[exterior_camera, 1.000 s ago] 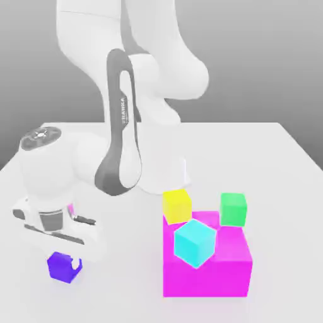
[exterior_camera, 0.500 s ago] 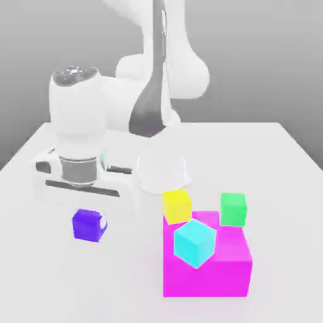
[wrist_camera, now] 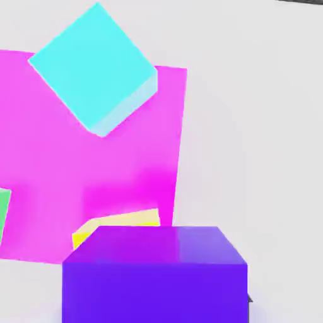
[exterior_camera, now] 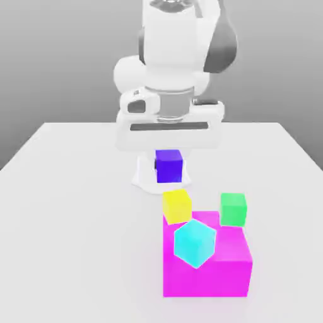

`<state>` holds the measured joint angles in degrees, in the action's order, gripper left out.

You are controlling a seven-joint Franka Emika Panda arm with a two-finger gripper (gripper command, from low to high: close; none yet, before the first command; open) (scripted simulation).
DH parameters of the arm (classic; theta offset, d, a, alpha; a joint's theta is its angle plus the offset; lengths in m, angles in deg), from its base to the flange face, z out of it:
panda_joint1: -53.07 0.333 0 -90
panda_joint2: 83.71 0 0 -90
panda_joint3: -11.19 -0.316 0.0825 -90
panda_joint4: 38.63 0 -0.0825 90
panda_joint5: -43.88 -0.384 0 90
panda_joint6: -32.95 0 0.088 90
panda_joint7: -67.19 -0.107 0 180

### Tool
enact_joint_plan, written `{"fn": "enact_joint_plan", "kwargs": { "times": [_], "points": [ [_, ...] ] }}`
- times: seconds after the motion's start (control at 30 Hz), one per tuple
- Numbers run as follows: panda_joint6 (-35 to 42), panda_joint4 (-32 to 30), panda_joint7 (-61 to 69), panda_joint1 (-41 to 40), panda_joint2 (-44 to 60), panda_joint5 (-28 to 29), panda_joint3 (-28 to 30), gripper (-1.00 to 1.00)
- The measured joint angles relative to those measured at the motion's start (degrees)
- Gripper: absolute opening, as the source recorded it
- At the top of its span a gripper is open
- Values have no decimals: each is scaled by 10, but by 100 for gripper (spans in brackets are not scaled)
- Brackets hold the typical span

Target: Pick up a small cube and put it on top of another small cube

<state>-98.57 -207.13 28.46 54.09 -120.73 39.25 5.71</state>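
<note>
Readable text: none.
Arm (exterior_camera: 170, 57): plain white and grey, no lettering legible.
Purple-blue cube (exterior_camera: 169, 165): bare faces, no label.
Yellow cube (exterior_camera: 177, 205): no marking.
Cyan cube (exterior_camera: 195, 243): no marking.
Green cube (exterior_camera: 233, 209): no marking.
Magenta block (exterior_camera: 208, 271): no marking.
Table (exterior_camera: 69, 221): plain white, no signs or numbers.

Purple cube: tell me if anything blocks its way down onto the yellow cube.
Nothing visible does. The gripper holds the purple cube in the air above the yellow cube, with open space between them. The cyan cube sits aside on the magenta block.
</note>
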Motion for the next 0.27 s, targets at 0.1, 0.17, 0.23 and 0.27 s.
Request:
{"fn": "enact_joint_plan", "kwargs": {
  "times": [0.1,0.17,0.23,0.27],
  "points": [
    [-63,-21,2,3,42,-6,-6,-100],
    [-110,-34,3,2,77,-8,-10,100],
    [-110,-34,3,2,77,-8,-10,100],
    [-110,-34,3,2,77,-8,-10,100]
  ]
}}
